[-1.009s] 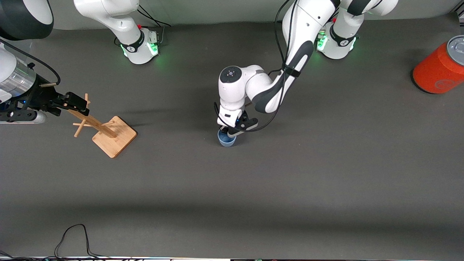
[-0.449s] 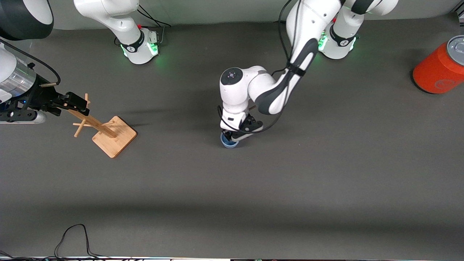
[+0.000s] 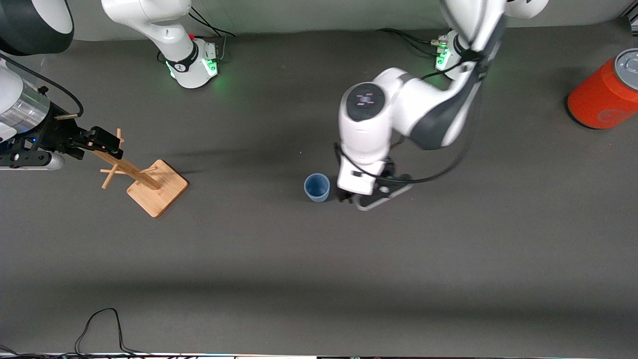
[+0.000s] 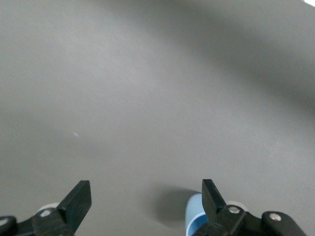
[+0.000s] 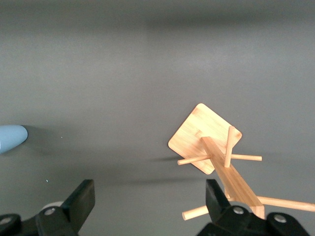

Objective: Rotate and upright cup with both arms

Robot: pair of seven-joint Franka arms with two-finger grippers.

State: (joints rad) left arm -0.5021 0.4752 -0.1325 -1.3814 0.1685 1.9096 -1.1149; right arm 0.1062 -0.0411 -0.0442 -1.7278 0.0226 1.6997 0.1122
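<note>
L pincer [image 3: 360, 199] open, prob. raised, beside upright cup [image 3: 317, 187]

You get even, dim overhead light on the dark table [image 3: 319, 279], with a soft shadow band across it near the front camera. The left arm [image 3: 428, 109] is motion-blurred; the cup [image 3: 317, 187] by its gripper stays sharp, casting a faint shadow
</note>
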